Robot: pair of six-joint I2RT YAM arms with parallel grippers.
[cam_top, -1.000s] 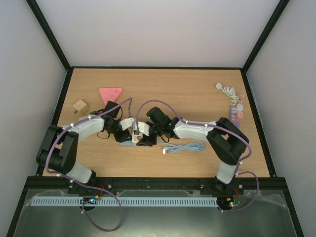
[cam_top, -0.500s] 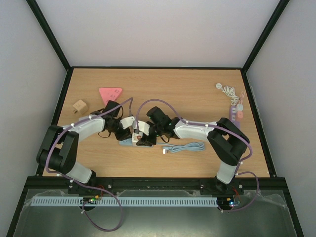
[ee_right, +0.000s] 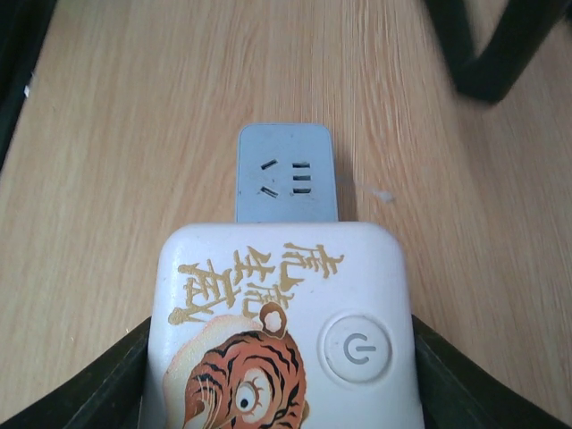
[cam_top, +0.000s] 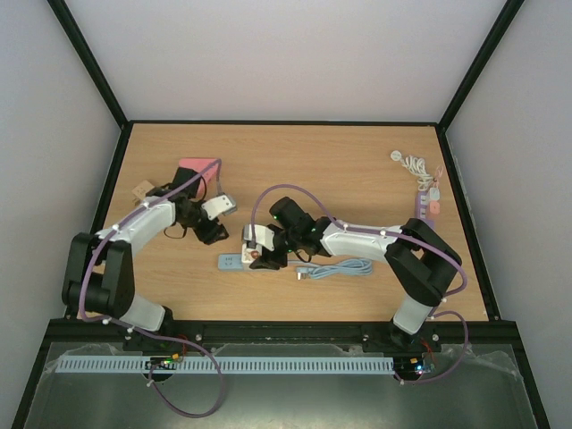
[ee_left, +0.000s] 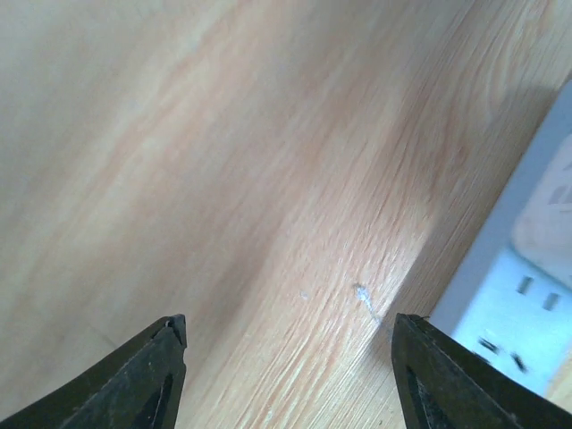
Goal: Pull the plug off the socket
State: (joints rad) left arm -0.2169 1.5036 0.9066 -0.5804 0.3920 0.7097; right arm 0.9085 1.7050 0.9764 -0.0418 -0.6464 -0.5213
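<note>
Your right gripper [ee_right: 281, 380]: clamped on the white tiger-print plug [ee_right: 281, 304], which sits over the blue socket [ee_right: 286, 174], toward the near edge of the bench [cam_top: 357, 170]. Your left gripper [ee_left: 286, 353]: jaws wide, empty.

Your views: light even, bright, diffuse. Soft shadow beside socket strip [ee_left: 523, 295], desk [ee_left: 223, 179] grain blurred, left wrist. Right wrist sharp.

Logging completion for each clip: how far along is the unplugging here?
Not done yet: the plug is still on the strip; the socket at the end of the strip shows empty slots, and a cable lies loose on the table beside it. In hand: the right tool grips the plug; the left tool is open and empty. Left: pulling the plug off the strip.
</note>
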